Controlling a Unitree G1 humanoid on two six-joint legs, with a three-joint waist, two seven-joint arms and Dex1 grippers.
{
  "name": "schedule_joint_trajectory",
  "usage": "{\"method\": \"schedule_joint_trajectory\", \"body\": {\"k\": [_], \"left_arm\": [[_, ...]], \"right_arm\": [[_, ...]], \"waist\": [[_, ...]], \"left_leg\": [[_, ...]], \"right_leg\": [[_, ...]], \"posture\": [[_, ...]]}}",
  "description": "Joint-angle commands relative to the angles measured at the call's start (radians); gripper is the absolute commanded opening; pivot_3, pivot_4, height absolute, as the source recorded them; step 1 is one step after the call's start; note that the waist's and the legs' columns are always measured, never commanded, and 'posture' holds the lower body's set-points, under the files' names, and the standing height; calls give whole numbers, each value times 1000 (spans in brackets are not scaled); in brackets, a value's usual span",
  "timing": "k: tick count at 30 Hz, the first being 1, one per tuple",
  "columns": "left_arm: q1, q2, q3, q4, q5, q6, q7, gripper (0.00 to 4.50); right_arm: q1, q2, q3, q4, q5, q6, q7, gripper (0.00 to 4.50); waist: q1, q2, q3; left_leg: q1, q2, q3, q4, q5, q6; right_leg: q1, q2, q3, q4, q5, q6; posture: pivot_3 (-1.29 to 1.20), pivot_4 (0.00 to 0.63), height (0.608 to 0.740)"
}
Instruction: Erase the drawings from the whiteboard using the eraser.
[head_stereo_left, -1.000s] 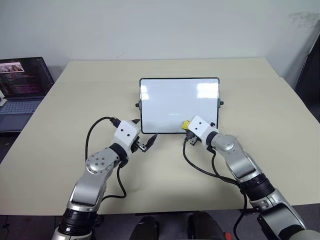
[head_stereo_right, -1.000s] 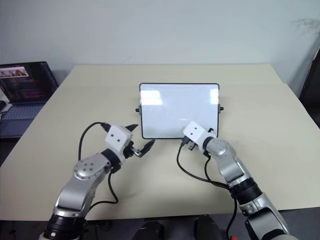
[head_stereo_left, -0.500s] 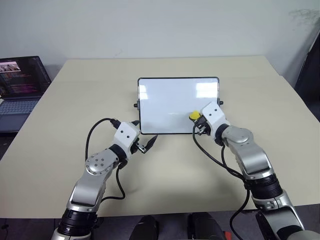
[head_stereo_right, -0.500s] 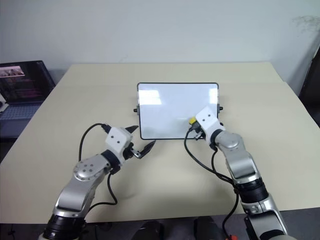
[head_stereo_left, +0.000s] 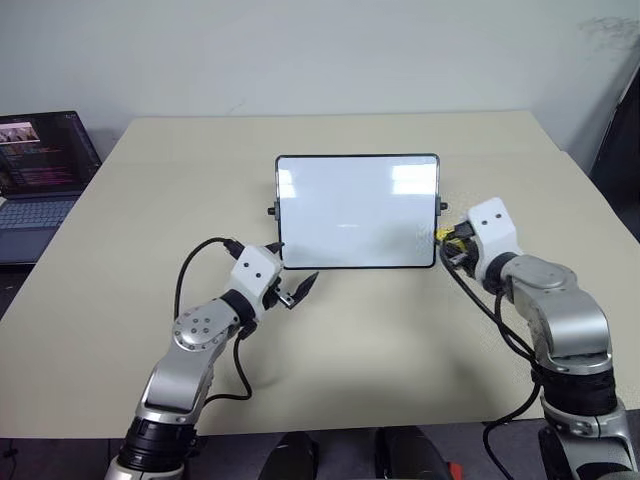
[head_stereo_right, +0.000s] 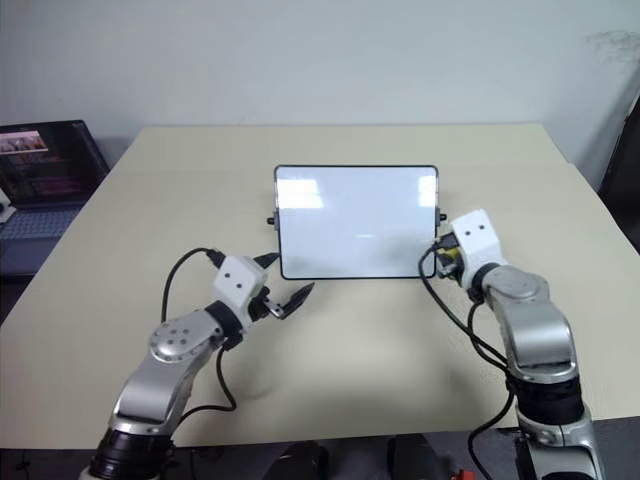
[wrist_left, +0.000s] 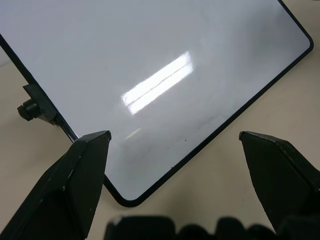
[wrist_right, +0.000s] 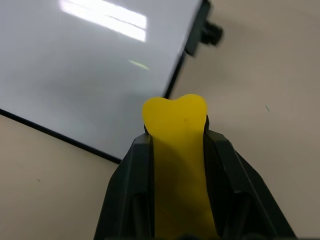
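A wide beige table (head_stereo_left: 350, 340) carries everything here. At its middle lies the whiteboard (head_stereo_left: 357, 212), glossy white in a thin black frame, with a small black knob (head_stereo_left: 274, 211) on its left edge and another on the right. Its surface looks nearly clean; a faint smudge near the centre may be what is left of the drawings (head_stereo_left: 347, 227), though it is too small to read.

Off the table's left edge an open laptop (head_stereo_left: 38, 180) shows a lit screen, well apart from the board.

The left gripper (head_stereo_left: 290, 287) hovers just off the board's near left corner, its two black fingers (wrist_left: 75, 185) spread wide with nothing between them; from the wrist, the corner sits in the gap.

The right gripper (head_stereo_left: 449, 246) sits just beside the board's right edge, near the lower right corner. Its fingers (wrist_right: 127, 185) are clamped tight on the yellow eraser (wrist_right: 177, 165), whose rounded tip sticks out past them, above the board's frame edge.
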Motion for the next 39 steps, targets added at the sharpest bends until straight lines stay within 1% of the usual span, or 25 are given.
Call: {"method": "schedule_joint_trajectory", "body": {"k": [1, 7, 13, 15, 18, 23, 27, 31, 34, 39], "left_arm": [[-19, -5, -3, -15, -1, -19, -3, 4500], [-29, 4, 3, -17, -7, -12, -7, 4500], [-30, -1, -3, -58, -18, 20, -7, 4500], [-26, -8, -3, -79, -51, 35, -26, 4500], [-2, -15, -12, -173, -201, 139, -110, 4500], [16, 12, -9, -271, -356, 272, -177, 4500], [23, 53, 5, -306, -437, 336, -216, 4500], [41, 112, 10, -312, -475, 358, -261, 4500], [47, 151, 5, -315, -475, 353, -279, 4500], [51, 177, 1, -316, -478, 351, -287, 4500]], "right_arm": [[30, 14, -57, -24, 17, 45, -38, 1036], [43, 60, -110, -3, 35, 108, -84, 1036], [37, 60, -119, 16, 58, 115, -107, 1036], [36, 61, -119, 23, 63, 112, -114, 1036], [34, 59, -115, 31, 69, 108, -120, 1036], [33, 52, -109, 35, 85, 105, -131, 1036], [33, 52, -109, 36, 90, 104, -136, 1036], [33, 58, -112, 38, 97, 106, -146, 1036], [36, 64, -112, 36, 101, 109, -154, 1036], [34, 68, -112, 37, 106, 113, -161, 1036]], "waist": [[0, 0, 0], [-3, 0, 0], [-3, 0, 0], [-3, 0, 0], [-3, 0, 0], [-4, 0, 0], [-4, 0, 0], [-5, 0, 0], [-4, 0, 0], [-4, 0, 0]], "left_leg": [[0, 0, 0, 0, 0, 0], [1, 0, 1, 0, 0, 0], [1, 0, 2, 0, 0, 0], [1, 0, 3, 0, 0, 0], [1, 0, 3, 0, 0, 0], [1, 0, 3, 0, 0, 1], [1, 1, 4, 1, -2, 3], [2, 1, 6, 1, -2, 3], [2, 1, 6, 1, -2, 3], [2, 1, 6, 1, -2, 3]], "right_leg": [[0, 0, 0, 0, 0, 0], [0, 0, 0, 1, 0, 0], [0, 0, 0, 1, 0, 0], [0, 0, 0, 1, 0, 0], [0, 0, 0, 1, 0, 0], [0, 0, 0, 2, 0, 0], [0, 1, 0, 2, 0, 0], [0, 2, 0, 3, 0, 0], [0, 2, 0, 2, 0, 0], [0, 2, 0, 2, 0, 0]], "posture": [[0, 150, 740], [0, 150, 740], [0, 150, 740], [0, 150, 740], [0, 150, 740], [0, 150, 740], [0, 150, 740], [0, 150, 740], [0, 150, 740], [0, 150, 740]]}}
